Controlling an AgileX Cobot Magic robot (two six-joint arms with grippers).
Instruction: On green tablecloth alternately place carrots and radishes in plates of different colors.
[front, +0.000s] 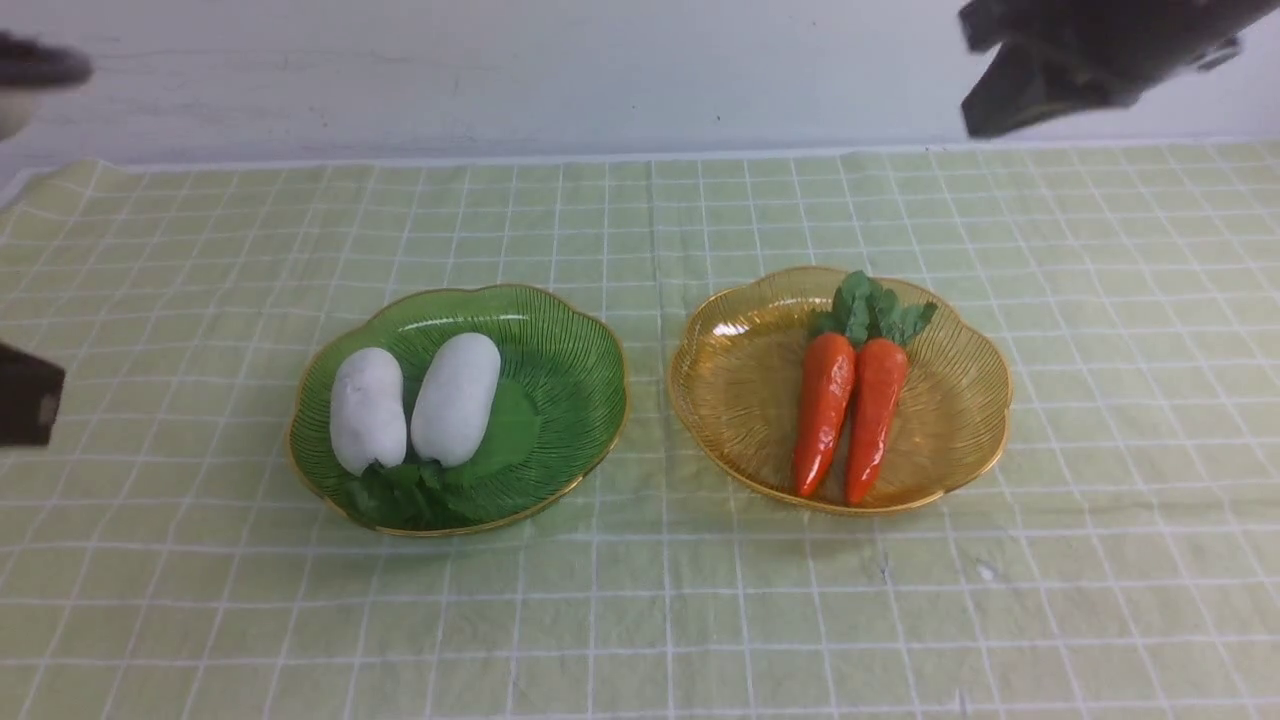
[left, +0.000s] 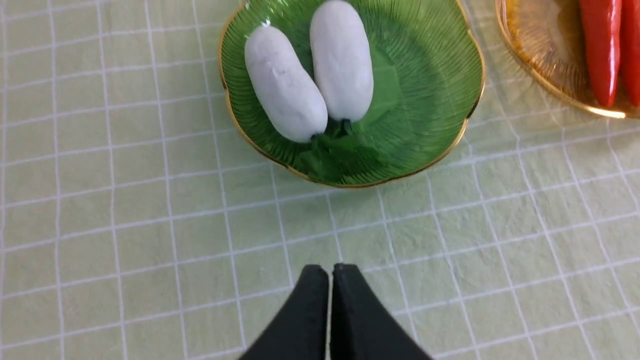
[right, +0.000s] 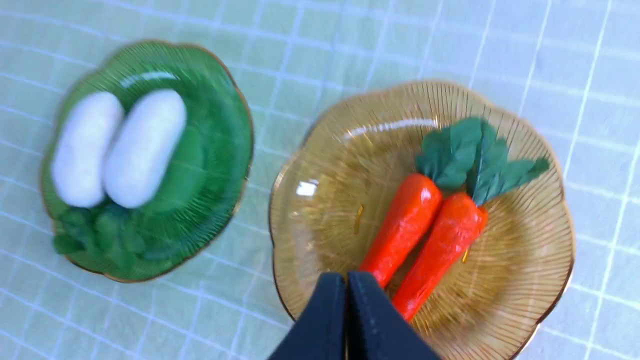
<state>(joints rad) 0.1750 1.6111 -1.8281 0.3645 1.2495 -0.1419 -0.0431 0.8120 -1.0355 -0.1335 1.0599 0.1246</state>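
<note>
Beneath a white wall, wrinkled green tablecloth

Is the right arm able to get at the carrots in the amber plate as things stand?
Probably yes: the carrots lie uncovered in the amber plate, nothing over them, the right gripper hangs above; its shut jaws would need opening first.

- You have bare green tablecloth along the whole near side, and a narrow strip of it between the green plate and the amber plate.
- The radishes block the green plate's left half; its right half lies free.
- The carrots block the amber plate's right-centre.
</note>
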